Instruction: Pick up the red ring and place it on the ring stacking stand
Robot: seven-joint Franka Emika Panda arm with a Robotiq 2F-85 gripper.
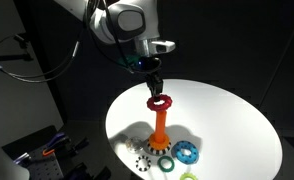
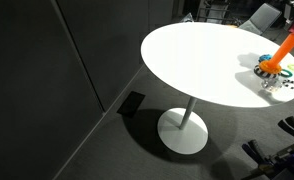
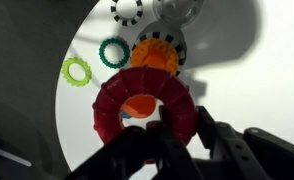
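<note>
- The jaws are clenched on the red ring (image 1: 159, 101) (image 3: 147, 105), one to each side of its near rim in the wrist view.
- The ring lies flat between the jaws, its hole facing down.
- The ring stacking stand (image 1: 159, 128) (image 3: 155, 55) stands upright straight below the jaws. Its orange tip shows through the ring's hole in the wrist view.
- In an exterior view the ring sits level with the top of the peg. Whether the tip has entered the hole, I cannot tell.
- The stand's wider base rests on the white round desk (image 1: 237, 120) (image 3: 82, 115), lower than the jaws and just past them in the wrist view.
- A green ring (image 3: 114, 52) (image 1: 165, 163) lies flat on the desk just beside the base, below the jaws.
- A yellow-green ring (image 3: 77, 70) lies farther out to the same side, near the desk's edge.
- A black-and-white toothed ring (image 3: 127, 10) (image 1: 139, 160) lies beyond the base, on the side away from the jaws.
- A blue ring (image 1: 186, 152) lies on the desk near the foot of the stand, below the jaws and off to one side.
- In an exterior view the stand (image 2: 285, 50) shows at the frame's right edge on the desk (image 2: 197, 60). The jaws and the red ring can just be made out there.
- The arm (image 1: 122, 22) reaches in from above, with the jaws pointing straight down.
</note>
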